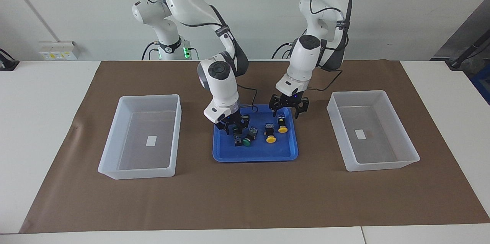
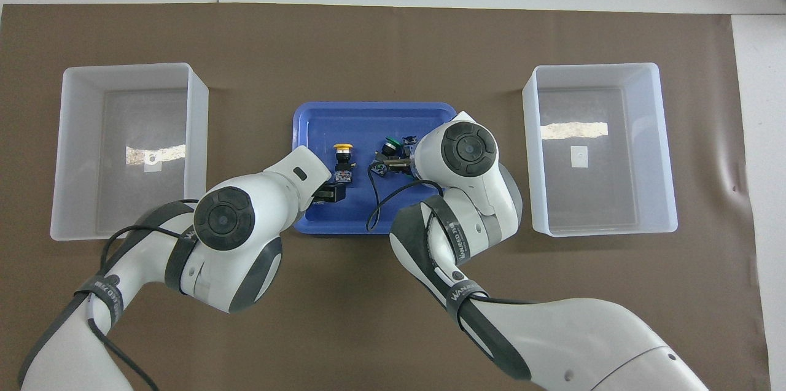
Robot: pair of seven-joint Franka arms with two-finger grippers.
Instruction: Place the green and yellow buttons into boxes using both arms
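Brown mat in front, from the facing camera. Carried a blue tray at centre, translucent boxes at its three and nine o'clock, nothing in them. All four buttons in the tray. Left gripper, fingers spread, hung over the tray's twelve o'clock rim; yellow button at its six, long axis twelve-to-six, cap toward six. Right gripper, fingers apart too, low over a green button. Likely a straight descent for each.
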